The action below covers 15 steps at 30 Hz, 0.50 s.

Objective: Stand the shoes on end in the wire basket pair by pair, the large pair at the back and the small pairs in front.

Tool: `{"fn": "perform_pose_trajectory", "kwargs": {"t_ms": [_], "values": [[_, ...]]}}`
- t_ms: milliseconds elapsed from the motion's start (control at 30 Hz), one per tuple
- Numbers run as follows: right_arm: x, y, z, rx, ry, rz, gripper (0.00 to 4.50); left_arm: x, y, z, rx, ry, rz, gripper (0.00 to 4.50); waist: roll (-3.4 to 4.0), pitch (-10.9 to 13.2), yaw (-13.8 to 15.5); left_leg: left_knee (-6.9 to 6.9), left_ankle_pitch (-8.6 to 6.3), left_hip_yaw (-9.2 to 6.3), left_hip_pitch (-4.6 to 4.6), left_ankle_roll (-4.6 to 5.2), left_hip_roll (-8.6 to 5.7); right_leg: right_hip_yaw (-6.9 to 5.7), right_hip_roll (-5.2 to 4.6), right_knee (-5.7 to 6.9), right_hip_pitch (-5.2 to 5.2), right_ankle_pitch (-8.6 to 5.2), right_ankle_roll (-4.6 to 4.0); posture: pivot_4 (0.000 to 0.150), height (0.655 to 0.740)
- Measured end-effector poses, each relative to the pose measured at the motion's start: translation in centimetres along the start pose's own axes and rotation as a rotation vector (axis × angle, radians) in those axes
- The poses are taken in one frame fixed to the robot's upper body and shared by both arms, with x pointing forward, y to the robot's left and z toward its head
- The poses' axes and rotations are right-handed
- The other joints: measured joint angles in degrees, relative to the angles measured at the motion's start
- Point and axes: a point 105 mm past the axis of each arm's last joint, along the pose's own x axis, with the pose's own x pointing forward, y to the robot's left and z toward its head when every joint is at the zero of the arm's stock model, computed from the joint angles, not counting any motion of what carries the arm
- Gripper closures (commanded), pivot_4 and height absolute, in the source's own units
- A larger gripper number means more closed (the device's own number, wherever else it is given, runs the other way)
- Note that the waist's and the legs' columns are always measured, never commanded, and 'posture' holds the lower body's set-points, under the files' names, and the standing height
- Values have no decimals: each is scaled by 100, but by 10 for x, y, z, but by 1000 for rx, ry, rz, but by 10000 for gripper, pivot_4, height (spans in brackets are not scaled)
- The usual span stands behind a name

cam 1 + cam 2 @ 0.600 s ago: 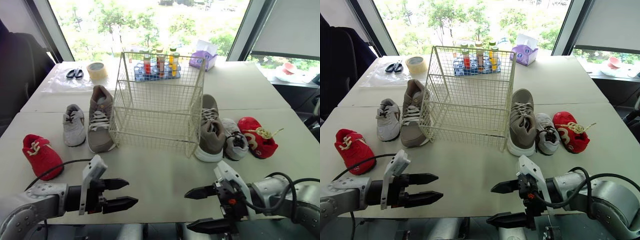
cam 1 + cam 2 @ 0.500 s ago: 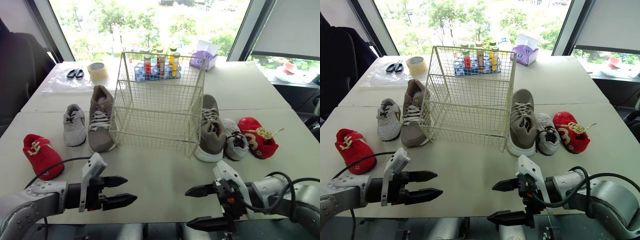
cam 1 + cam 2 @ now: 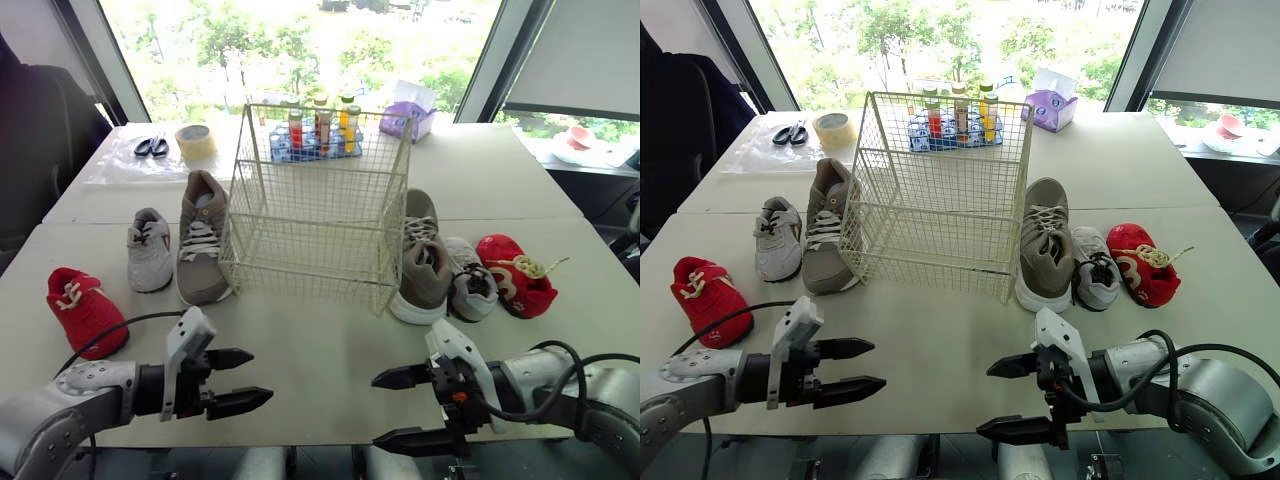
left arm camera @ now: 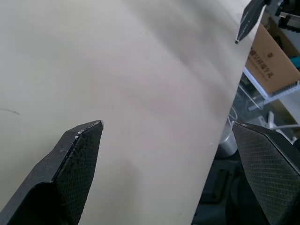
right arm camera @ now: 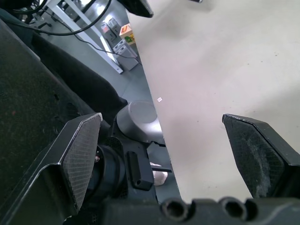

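Note:
A cream wire basket (image 3: 318, 205) stands mid-table with nothing in it. To its left lie a large tan shoe (image 3: 201, 238), a small grey shoe (image 3: 149, 250) and a small red shoe (image 3: 84, 311). On its right lie the other large tan shoe (image 3: 423, 259), a small grey shoe (image 3: 469, 278) and a red shoe (image 3: 514, 273). My left gripper (image 3: 245, 379) is open over the table's front edge, holding nothing. Near the front edge on the right, my right gripper (image 3: 390, 407) is also open and holds nothing.
Behind the basket stand a blue rack of bottles (image 3: 313, 130) and a purple tissue box (image 3: 407, 116). A tape roll (image 3: 193, 140) and scissors (image 3: 150, 147) lie at the back left. Bare tabletop (image 3: 320, 330) stretches between the grippers and the basket.
Both grippers shifted slightly; the right gripper's fingers stay wide apart. The shoes and the basket have not moved.

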Motion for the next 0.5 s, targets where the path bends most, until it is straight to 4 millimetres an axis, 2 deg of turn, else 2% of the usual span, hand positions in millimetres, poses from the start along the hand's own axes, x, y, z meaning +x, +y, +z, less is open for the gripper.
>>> {"fn": "perform_pose_trajectory", "kwargs": {"t_ms": [200, 333, 500], "values": [[-7, -1, 5, -10, 46, -39, 322, 2, 5, -1, -9, 14, -23, 0, 0, 0, 59, 1, 0, -1, 0, 0, -1, -2, -1, 0, 2, 0, 0, 1500, 7400], [-24, 6, 32, -38, 18, -40, 322, 5, 7, -1, 5, 42, -62, 0, 0, 0, 50, 3, 0, -1, -1, 0, 0, -2, 0, 0, 2, 0, -1, 1500, 7400], [-54, 15, 82, -181, 40, -65, 322, -4, 21, 18, 125, 79, -44, 0, 7, 4, 39, 1, 0, -3, -1, 0, 2, -9, -1, -1, -1, 0, -3, 1500, 7400]]}}
